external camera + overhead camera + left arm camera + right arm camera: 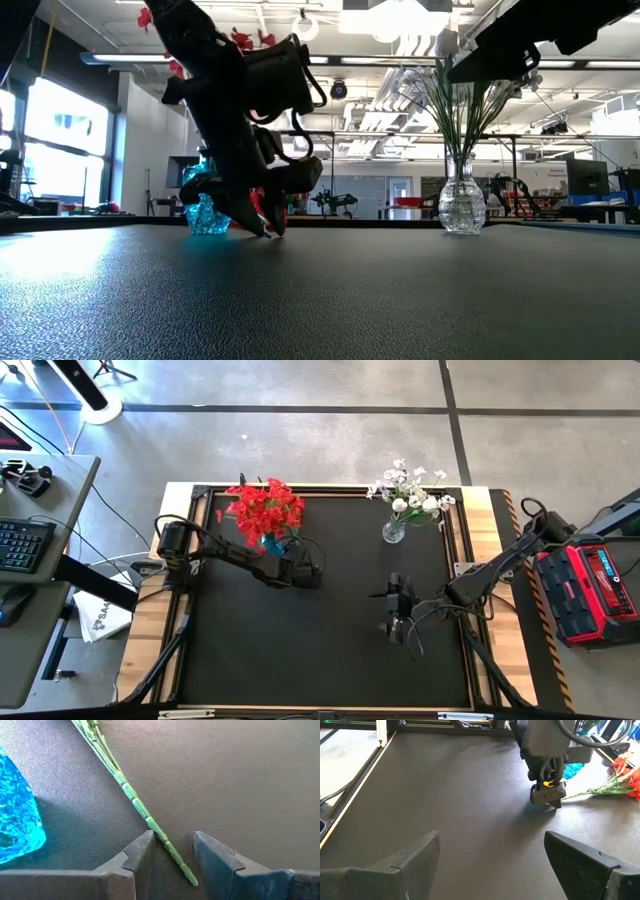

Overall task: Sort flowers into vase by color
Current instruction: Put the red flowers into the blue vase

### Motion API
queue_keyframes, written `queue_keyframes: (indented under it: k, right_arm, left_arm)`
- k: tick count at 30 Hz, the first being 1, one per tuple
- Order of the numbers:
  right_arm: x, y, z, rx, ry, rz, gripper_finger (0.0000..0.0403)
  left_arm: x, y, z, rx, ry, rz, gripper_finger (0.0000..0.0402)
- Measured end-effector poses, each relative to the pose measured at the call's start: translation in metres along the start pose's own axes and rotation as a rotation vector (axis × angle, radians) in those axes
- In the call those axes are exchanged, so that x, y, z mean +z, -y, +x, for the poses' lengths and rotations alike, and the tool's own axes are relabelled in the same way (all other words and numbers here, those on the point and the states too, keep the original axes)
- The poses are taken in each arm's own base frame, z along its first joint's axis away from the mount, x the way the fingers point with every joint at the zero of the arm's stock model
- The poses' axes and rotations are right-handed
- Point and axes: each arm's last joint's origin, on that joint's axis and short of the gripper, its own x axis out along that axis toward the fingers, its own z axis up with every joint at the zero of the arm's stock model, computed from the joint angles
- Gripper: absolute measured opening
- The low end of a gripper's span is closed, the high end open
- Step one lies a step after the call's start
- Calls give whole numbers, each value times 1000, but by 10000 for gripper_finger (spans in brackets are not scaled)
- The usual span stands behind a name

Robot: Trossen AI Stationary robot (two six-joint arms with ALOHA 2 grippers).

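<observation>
left gripper (172, 857) tipped down at the black mat beside the blue glass vase (15, 815), fingers parted around a red flower sprig's green stem (135, 802) lying flat, not pinching it, right gripper (490, 857) wide open, hovering mid-table well away from the vase

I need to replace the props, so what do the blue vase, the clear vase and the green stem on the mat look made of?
The faceted bright blue vase looks like translucent glass or acrylic; it glows and shows crackled facets. The rounded clear vase looks like textured glass, see-through with glints. The ribbed green flower stem lying between the left gripper's open fingers looks like moulded plastic, matte and evenly ridged.
</observation>
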Motion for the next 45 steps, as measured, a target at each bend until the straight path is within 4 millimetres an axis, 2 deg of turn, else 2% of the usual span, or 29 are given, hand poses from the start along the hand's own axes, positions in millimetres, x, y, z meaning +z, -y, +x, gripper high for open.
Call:
queue_keyframes:
  k: [6,15,23,28,36,41,45]
  right_arm:
    - [0,0,0,0,1,1,330]
    - [0,0,0,1,2,1,330]
    - [0,0,0,1,1,-7,330]
    - [0,0,0,0,0,-16,330]
    - [0,0,0,0,0,-15,330]
    - [0,0,0,0,0,-16,330]
    - [0,0,0,1,1,-26,330]
  left_arm:
    - [-7,3,-4,-12,-11,18,116]
    - [-23,11,-21,-83,-63,53,55]
    - [-27,13,-38,-150,-131,110,6]
    - [-43,17,-51,-201,-201,148,3]
    - [-92,12,-96,-233,-372,247,1]
    - [-124,-8,-139,-220,-547,360,3]
    - [-133,-21,-166,-236,-561,377,26]
